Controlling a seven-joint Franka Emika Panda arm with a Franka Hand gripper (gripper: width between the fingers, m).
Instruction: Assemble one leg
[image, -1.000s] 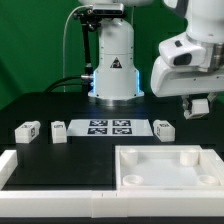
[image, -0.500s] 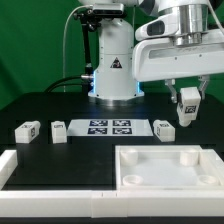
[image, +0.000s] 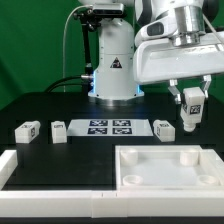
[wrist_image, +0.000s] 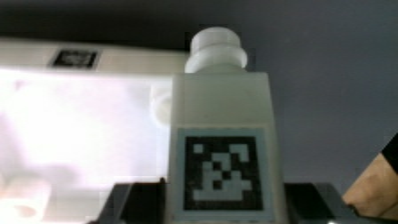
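My gripper (image: 190, 106) is shut on a leg (image: 190, 112), a chunky white block with a tag, and holds it in the air above the far right corner of the large white tray-like piece (image: 205, 160). In the wrist view the held leg (wrist_image: 222, 120) stands between the dark fingers (wrist_image: 139, 200), tag facing the camera and its round peg pointing away; my gripper (wrist_image: 222, 203) grips its near end. Three more legs lie on the black table: two at the exterior view's left (image: 27, 130) (image: 58, 130) and one (image: 164, 128) just below and left of the held one.
The marker board (image: 108, 127) lies between the loose legs, in front of the robot base (image: 115, 65). A white L-shaped barrier (image: 30, 172) runs along the front and left. In the wrist view another tag is on the white wall along the tray's edge.
The arm has swung toward the exterior view's left with the leg in its gripper. In the last half second it barely shifted, a little right and down.
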